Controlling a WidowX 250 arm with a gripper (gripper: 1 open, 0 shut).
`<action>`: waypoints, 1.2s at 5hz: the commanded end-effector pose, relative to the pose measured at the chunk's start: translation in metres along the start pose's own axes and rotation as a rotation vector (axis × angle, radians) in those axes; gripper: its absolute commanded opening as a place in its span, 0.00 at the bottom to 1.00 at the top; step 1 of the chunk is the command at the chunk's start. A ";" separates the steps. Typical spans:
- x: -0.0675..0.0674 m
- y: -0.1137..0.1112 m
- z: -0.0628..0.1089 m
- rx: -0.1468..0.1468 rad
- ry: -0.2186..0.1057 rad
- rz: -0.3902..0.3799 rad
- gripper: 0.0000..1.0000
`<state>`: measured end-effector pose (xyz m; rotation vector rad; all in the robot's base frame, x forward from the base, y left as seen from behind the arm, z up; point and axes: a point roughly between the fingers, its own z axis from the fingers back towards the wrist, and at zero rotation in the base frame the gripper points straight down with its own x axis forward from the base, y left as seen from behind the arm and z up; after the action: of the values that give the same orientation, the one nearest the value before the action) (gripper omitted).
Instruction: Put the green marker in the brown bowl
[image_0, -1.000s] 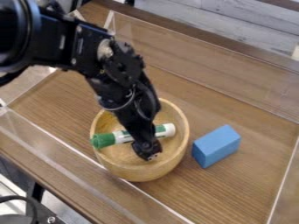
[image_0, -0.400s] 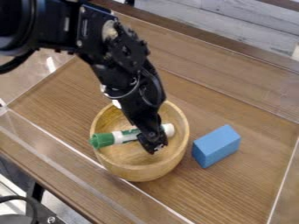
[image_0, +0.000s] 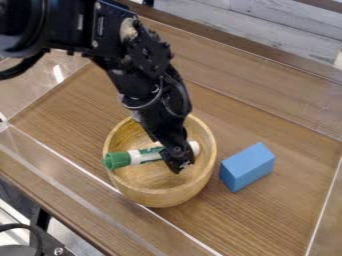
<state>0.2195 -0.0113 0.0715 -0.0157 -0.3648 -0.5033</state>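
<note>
Wooden table (image_0: 80, 130) underneath, walled with clear panels. Brown bowl (image_0: 140, 188), thick and heavy-looking, unlikely to slide. Black arm reaching down into it, claw (image_0: 175, 160) spread wide and holding nothing, tips just above the marker. Blue block (image_0: 247, 166) just beside the bowl. Green marker (image_0: 136, 156) lying tilted inside the bowl, cap end propped on the left rim: light, stiff, smooth and likely to roll, best pinched across mid-barrel. Part of the barrel just left of its right end hidden behind the claw; contact hard to judge.
</note>
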 end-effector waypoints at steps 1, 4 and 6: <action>0.012 0.009 0.006 0.021 -0.037 0.014 1.00; 0.016 0.011 0.003 0.011 -0.038 0.046 1.00; 0.019 0.011 0.002 0.006 -0.040 0.067 1.00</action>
<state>0.2285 -0.0120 0.0689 -0.0461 -0.3567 -0.4419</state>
